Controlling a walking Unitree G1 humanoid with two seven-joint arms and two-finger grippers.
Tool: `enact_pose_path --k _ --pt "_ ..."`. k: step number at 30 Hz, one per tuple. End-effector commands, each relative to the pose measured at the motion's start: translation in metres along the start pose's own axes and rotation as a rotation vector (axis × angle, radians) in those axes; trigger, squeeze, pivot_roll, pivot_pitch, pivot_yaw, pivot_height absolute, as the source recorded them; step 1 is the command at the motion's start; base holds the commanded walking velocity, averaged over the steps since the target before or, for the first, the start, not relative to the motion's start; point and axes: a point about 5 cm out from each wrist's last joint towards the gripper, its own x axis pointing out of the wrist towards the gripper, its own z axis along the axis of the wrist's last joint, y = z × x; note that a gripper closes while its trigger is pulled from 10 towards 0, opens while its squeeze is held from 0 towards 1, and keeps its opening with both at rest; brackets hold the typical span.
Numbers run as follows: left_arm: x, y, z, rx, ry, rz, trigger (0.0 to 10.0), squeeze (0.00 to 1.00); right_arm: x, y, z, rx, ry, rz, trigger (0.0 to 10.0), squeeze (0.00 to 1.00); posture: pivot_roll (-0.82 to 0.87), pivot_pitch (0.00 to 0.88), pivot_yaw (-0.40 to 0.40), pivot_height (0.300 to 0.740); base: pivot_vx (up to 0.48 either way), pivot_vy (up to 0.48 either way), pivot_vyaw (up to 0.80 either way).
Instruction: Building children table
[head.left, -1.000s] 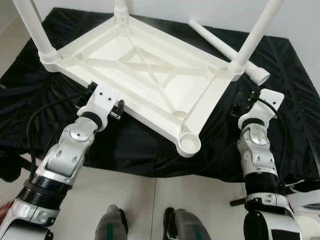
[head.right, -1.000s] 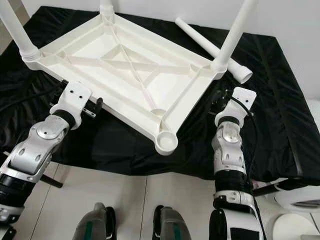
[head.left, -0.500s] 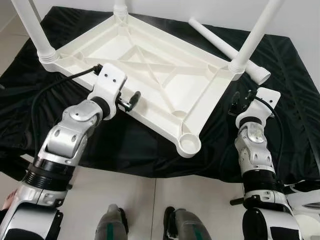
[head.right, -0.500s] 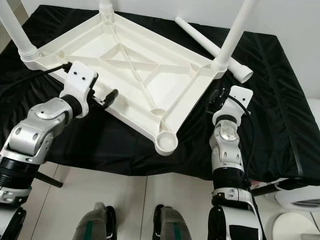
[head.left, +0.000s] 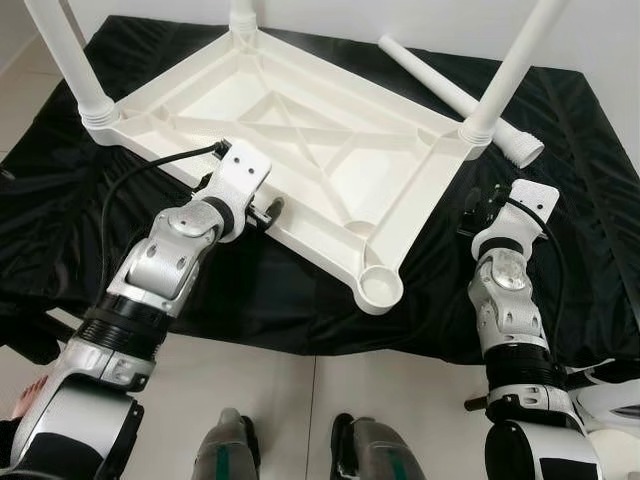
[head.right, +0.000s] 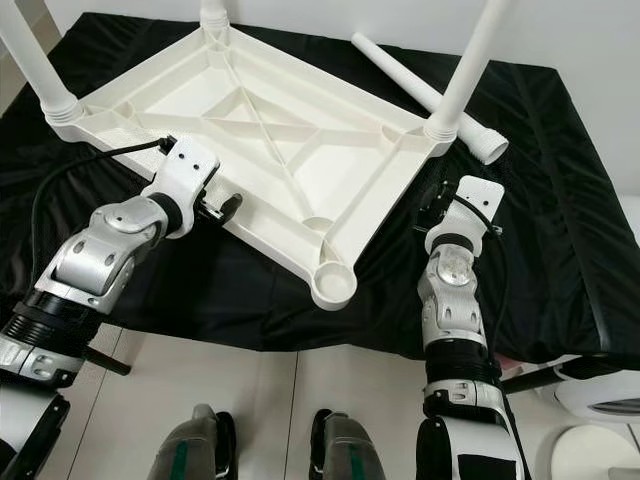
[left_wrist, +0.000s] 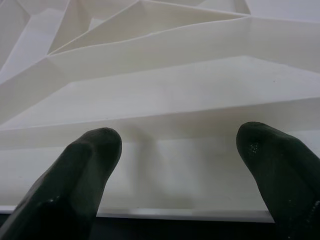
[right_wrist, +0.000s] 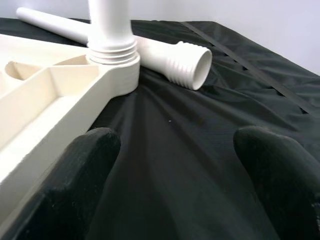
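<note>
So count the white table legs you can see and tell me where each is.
4. Three stand screwed into the upturned tabletop: far-left corner, far corner, right corner. One loose leg lies on the black cloth.

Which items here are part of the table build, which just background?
Job:
- upside-down white plastic tabletop, three white legs screwed in
- loose white threaded leg lying on the cloth
- empty corner socket
- left gripper at the tabletop's edge
- right gripper

Background:
- black cloth
- pale floor
</note>
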Motion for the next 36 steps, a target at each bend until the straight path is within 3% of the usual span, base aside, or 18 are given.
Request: enact_pose_path --k 1,8,24,33,36 --pt "0.004 -0.005 -0.032 -0.002 0.164 0.015 10.0 0.00 0.001 -0.002 0.000 0.002 -0.001 -0.016 10.0 0.00 0.02 0.195 -0.006 0.740 0.000 0.000 0.00" --pt "0.004 -0.004 -0.035 0.023 0.214 -0.023 10.0 0.00 0.012 0.005 0.000 0.011 0.019 -0.008 10.0 0.00 0.04 0.217 -0.002 0.740 0.000 0.000 0.00" --pt "-0.006 -0.004 -0.031 0.059 0.225 -0.060 10.0 0.00 0.034 0.012 -0.005 0.079 0.126 -0.011 10.0 0.00 0.07 0.244 0.013 0.740 0.000 0.000 0.00" --pt "-0.018 -0.009 -0.031 0.076 0.241 -0.099 10.0 0.00 0.041 0.025 0.000 0.089 0.138 0.093 10.0 0.00 0.07 0.247 0.012 0.740 0.000 0.000 0.00" --pt "-0.024 -0.018 -0.030 0.062 0.237 -0.133 10.0 0.00 0.044 0.031 0.004 0.075 0.132 0.152 10.0 0.00 0.07 0.247 0.011 0.740 0.000 0.000 0.00"
